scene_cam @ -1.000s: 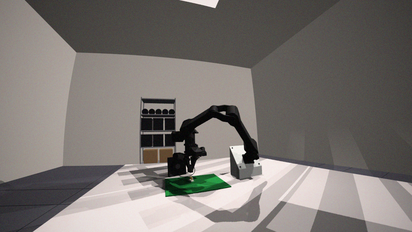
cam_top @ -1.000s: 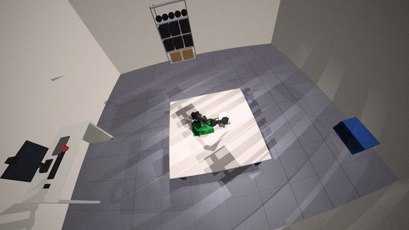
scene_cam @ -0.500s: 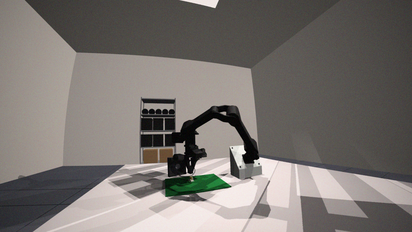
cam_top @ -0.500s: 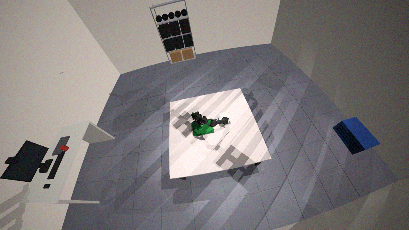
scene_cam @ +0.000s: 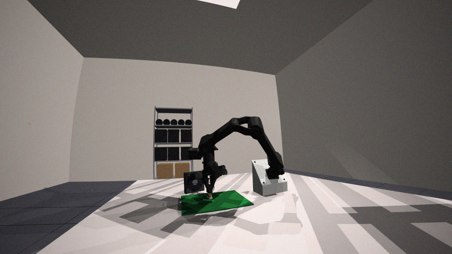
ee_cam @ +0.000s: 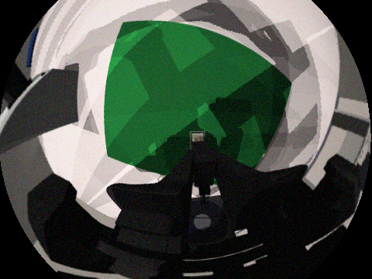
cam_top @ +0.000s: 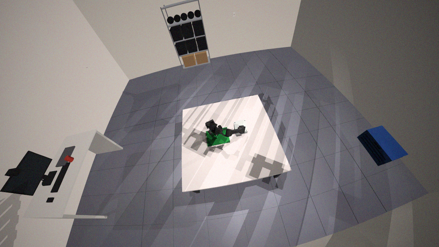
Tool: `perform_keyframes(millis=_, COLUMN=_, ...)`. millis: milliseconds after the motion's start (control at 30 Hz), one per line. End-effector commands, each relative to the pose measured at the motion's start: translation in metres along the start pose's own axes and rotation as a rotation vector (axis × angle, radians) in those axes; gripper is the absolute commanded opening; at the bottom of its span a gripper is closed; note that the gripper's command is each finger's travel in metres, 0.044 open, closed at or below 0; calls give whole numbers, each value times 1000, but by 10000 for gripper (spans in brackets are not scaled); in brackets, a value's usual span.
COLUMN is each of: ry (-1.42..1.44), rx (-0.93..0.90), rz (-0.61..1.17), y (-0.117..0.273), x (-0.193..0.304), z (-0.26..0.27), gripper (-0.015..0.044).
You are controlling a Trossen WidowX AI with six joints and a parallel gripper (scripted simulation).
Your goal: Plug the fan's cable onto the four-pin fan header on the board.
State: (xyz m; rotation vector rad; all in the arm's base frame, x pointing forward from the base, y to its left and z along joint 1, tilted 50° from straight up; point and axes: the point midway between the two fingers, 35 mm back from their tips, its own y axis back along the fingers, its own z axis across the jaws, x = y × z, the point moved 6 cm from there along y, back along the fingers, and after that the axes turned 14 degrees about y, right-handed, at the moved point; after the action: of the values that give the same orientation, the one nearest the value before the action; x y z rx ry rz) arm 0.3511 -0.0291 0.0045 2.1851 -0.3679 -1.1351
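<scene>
The green board (cam_top: 221, 140) (scene_cam: 234, 198) (ee_cam: 132, 85) lies on the table. The small white fan header (scene_cam: 209, 197) (ee_cam: 197, 136) stands on it, with golden pins showing. My gripper (scene_cam: 209, 191) (ee_cam: 201, 152) points down and is shut on the dark plug of the fan's cable. The plug is right at the header, just over or against it; the fingers hide most of it, and I cannot tell whether it is on the pins. The black square fan (scene_cam: 190, 183) (ee_cam: 207, 218) stands upright behind the board. A thin piece of cable shows beside the fingers.
The arm's base sits on a white and grey slanted stand (cam_top: 239, 124) (scene_cam: 265, 188) on the white table (cam_top: 214, 178) (scene_cam: 253, 245), right of the board. A shelf rack (cam_top: 184, 38) (scene_cam: 173, 143), a desk (cam_top: 80, 147) and a blue box (cam_top: 387, 142) stand away from the table.
</scene>
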Motion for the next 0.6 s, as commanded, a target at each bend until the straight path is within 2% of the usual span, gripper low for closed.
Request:
perform_keyframes(millis=0, ry=-6, rx=5, rz=-2, y=0, x=0, z=-2, gripper=0)
perform_keyframes(millis=567, ry=-5, rx=5, rz=-2, y=-3, x=0, z=-1, gripper=0)
